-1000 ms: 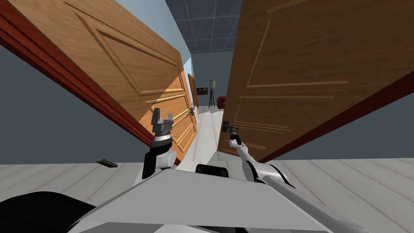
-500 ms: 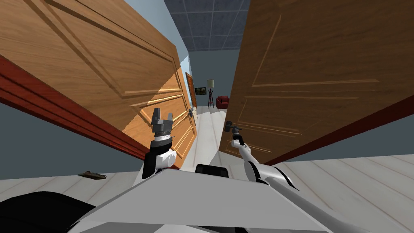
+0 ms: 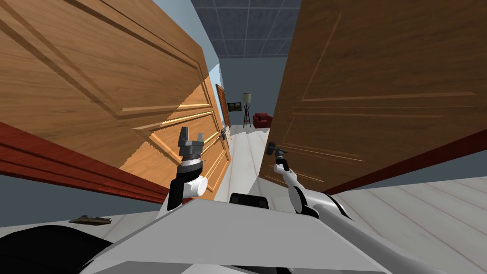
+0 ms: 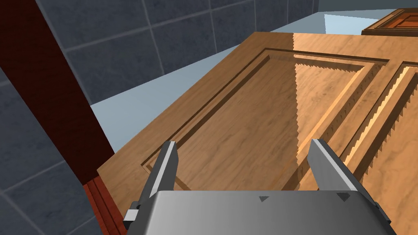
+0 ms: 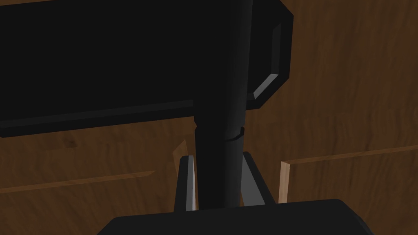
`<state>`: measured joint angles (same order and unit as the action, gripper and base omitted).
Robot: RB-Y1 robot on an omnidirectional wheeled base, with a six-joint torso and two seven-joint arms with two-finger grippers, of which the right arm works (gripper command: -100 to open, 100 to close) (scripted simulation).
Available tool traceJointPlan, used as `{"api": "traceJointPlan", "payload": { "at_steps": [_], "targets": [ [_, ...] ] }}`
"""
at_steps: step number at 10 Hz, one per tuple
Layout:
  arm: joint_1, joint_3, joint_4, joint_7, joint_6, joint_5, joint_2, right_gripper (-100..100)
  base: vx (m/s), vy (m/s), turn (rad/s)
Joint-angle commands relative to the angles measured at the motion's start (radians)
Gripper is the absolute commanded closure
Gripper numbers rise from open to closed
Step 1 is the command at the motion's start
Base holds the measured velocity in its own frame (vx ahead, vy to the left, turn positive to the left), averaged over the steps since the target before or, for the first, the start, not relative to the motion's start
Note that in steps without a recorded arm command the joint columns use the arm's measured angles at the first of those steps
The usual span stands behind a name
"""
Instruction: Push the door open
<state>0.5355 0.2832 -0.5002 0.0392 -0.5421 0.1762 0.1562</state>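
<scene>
Your right hand (image 5: 216,160) is clamped on the dark door handle (image 5: 222,102), a finger pressing each side of its stem, right up against the darker right door leaf (image 3: 380,85). Your left hand (image 4: 245,142) has its fingers spread wide with nothing between them. It is close in front of the lighter left door leaf (image 3: 119,76), near the dark red frame (image 4: 49,102). Both leaves stand angled away from you with a gap between them. Through the gap, a pale floor (image 3: 245,152) runs to a floor lamp (image 3: 247,102) and a red armchair (image 3: 262,120) by the far wall.
</scene>
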Motion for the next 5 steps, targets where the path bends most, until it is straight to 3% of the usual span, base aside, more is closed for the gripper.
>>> {"api": "traceJointPlan", "payload": {
  "at_steps": [1, 5],
  "targets": [
    [-0.009, 0.02, -0.015, 0.01, 0.01, 0.008, 0.007, 100, 0.097, 0.077, -0.047],
    [-0.013, 0.045, -0.013, 0.019, 0.011, 0.019, 0.019, 100, 0.172, 0.108, -0.074]
  ]
}}
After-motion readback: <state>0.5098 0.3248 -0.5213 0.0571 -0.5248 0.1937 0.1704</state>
